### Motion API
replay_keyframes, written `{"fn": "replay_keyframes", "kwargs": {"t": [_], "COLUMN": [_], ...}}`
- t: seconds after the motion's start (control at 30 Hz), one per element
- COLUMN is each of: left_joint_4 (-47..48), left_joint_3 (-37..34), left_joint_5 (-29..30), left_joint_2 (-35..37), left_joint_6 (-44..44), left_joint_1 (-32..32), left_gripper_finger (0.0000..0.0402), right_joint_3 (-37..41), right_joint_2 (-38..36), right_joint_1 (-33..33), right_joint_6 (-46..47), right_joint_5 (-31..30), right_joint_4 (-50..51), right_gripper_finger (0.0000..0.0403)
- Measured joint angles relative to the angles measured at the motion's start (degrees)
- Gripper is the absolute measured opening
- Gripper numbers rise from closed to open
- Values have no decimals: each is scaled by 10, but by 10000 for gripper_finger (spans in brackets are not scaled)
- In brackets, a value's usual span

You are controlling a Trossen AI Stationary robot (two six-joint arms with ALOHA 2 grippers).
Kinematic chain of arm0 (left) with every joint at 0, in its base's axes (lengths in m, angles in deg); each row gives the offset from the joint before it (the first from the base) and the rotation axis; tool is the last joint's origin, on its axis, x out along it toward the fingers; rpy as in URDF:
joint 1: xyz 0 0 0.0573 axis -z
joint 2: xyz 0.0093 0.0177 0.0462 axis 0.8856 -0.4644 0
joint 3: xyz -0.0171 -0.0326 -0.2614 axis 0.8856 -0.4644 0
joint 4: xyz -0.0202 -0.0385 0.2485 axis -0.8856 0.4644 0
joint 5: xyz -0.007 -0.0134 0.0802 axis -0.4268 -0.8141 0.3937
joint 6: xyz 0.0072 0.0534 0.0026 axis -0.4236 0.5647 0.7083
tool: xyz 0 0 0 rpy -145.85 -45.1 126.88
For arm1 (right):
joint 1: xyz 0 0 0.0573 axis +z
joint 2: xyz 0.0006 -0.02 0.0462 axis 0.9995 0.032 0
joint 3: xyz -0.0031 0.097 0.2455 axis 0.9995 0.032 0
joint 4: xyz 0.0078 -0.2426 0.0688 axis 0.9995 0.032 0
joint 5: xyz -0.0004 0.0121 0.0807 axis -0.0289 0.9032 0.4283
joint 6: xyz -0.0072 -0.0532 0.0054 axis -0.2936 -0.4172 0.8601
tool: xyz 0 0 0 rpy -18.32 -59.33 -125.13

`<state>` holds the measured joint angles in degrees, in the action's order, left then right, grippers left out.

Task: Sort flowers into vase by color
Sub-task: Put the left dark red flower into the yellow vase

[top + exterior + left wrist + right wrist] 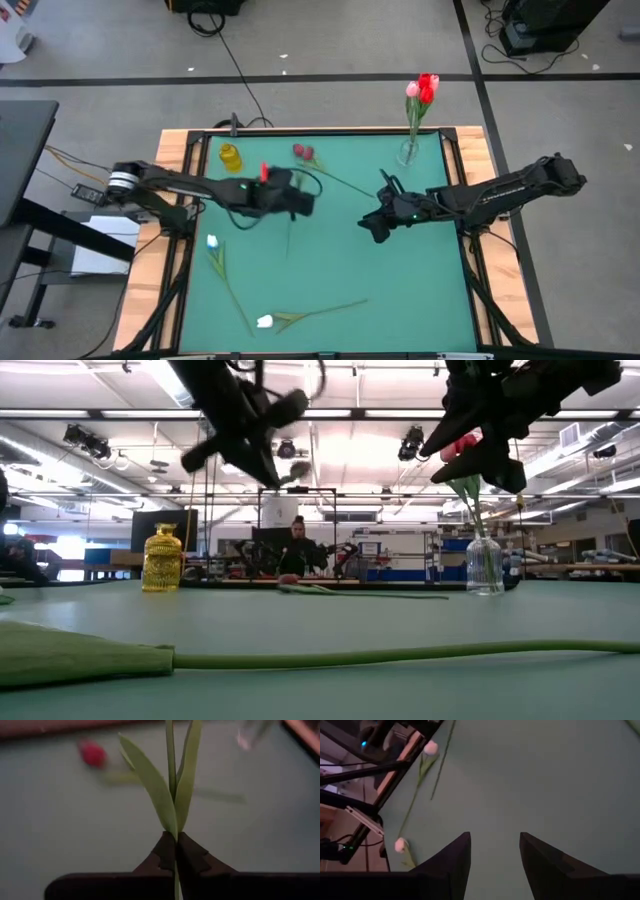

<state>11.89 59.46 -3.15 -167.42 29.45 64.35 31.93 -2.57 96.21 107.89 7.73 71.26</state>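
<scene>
Left gripper (175,851) clamps a red tulip's stem (171,770), lifted above the table centre.
Right gripper (494,865) gapes empty at three o'clock; next, probably carry the tulip to the yellow vase at ten o'clock.

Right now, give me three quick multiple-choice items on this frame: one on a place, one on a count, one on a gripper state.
1. Where does the clear vase stand?
A. near the table's far right corner
B. at the table's centre
C. at the near left edge

2. How many white tulips lie on the table?
A. none
B. two
C. four

3. What is the left gripper doing?
A. hanging open and empty
B. pressing on the yellow vase
C. shut on a green stem

Answers: 1 A, the high view shows it at the far right corner with red and pink blooms in it. 2 B, two white heads lie at left and near front. 3 C, the left wrist view shows the fingers pinching a tulip stem.
</scene>
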Motion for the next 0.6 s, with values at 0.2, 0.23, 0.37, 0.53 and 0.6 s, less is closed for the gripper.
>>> {"fn": "replay_keyframes", "kwargs": {"t": [0.2, 0.23, 0.37, 0.53, 0.6], "left_joint_4": [83, 108, 138, 29, -53], "left_joint_3": [1, 1, -6, -97, -149], "left_joint_5": [67, 79, 97, 42, 19], "left_joint_2": [117, 139, 232, 339, 380], "left_joint_6": [121, 131, 191, 306, 365], "left_joint_1": [-56, -73, -146, -232, -263], "left_gripper_finger": [4, 4, 4, 4, 4], "right_joint_3": [0, 0, 0, 0, 0], "right_joint_2": [-2, -2, -2, -2, -2], "right_joint_1": [5, 5, 2, -12, -21], "right_joint_6": [2, 2, 2, -21, -37], "right_joint_5": [-13, -14, -19, -62, -72], "right_joint_4": [1, 0, -2, -13, -27], "right_gripper_finger": [177, 177, 177, 177, 177]}}
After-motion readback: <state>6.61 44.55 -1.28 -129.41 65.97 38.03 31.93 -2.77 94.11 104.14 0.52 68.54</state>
